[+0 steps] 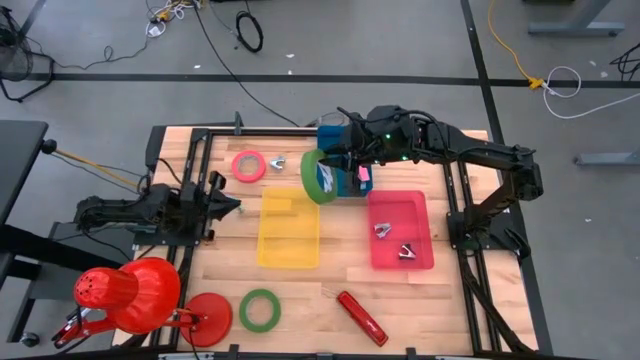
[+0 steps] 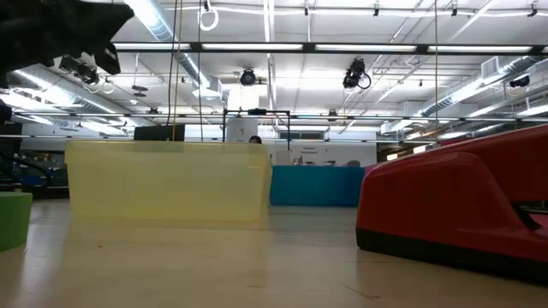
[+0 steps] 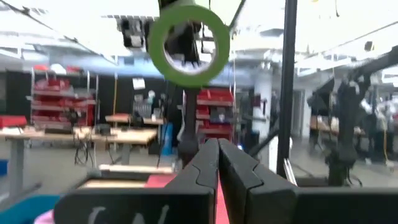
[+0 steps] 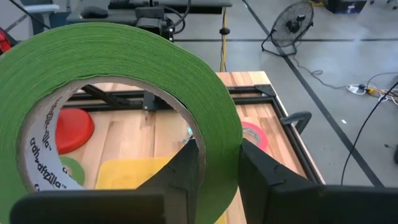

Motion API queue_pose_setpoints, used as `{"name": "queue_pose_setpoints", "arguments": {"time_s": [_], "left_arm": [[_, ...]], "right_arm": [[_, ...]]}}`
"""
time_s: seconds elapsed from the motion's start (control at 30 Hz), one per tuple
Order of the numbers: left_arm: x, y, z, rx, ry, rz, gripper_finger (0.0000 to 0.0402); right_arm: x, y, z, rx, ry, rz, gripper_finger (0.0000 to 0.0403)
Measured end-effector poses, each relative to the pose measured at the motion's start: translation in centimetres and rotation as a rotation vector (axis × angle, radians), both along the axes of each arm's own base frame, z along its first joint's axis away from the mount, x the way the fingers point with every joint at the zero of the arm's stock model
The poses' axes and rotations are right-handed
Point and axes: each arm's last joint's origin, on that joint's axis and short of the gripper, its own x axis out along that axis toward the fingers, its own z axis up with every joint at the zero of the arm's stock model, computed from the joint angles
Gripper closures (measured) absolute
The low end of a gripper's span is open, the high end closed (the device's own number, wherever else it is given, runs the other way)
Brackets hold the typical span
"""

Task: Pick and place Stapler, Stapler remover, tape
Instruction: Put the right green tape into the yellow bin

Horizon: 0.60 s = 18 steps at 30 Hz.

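High view: overhead, straight down on the table (image 1: 300, 290). Low view: tabletop level, in front of the yellow bin (image 2: 167, 184). Wrist views face each other; both share the green tape roll (image 3: 188, 43), at 12 o'clock from the left.

1. A red lamp (image 1: 135, 293) lies at the table's (image 1: 300, 300) near left corner (its round base (image 1: 205, 320) beside it).
2. Cables (image 1: 250, 30) trail over the grey floor (image 1: 400, 60).
3. A floor fan (image 4: 292, 28) stands beyond the table.

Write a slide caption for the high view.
Right gripper holds a green tape roll above the table, by the yellow bin; left gripper is shut.
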Motion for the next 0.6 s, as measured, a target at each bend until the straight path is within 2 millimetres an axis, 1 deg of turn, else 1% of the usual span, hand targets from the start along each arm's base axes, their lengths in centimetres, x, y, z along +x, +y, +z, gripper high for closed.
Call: {"name": "queue_pose_setpoints", "arguments": {"time_s": [0.23, 0.33, 0.47, 0.6], "left_arm": [[-0.4, 0.2, 0.8, -0.028, -0.095, 0.063, 0.0385], [-0.4, 0.2, 1.0, -0.032, -0.090, 0.070, 0.0385], [-0.6, 0.3, 2.3, -0.039, -0.110, 0.083, 0.0385], [-0.3, 0.3, 3.6, -0.046, -0.093, 0.109, 0.0385]], "right_arm": [[0.1, 0.0, 0.2, -0.003, -0.025, 0.000, 0.0321], [0.1, 0.0, 0.2, -0.004, -0.025, 0.000, 0.0321], [0.1, 0.0, 0.2, -0.004, -0.026, 0.000, 0.0321], [0.1, 0.0, 0.3, -0.004, -0.029, 0.000, 0.0321]]}}
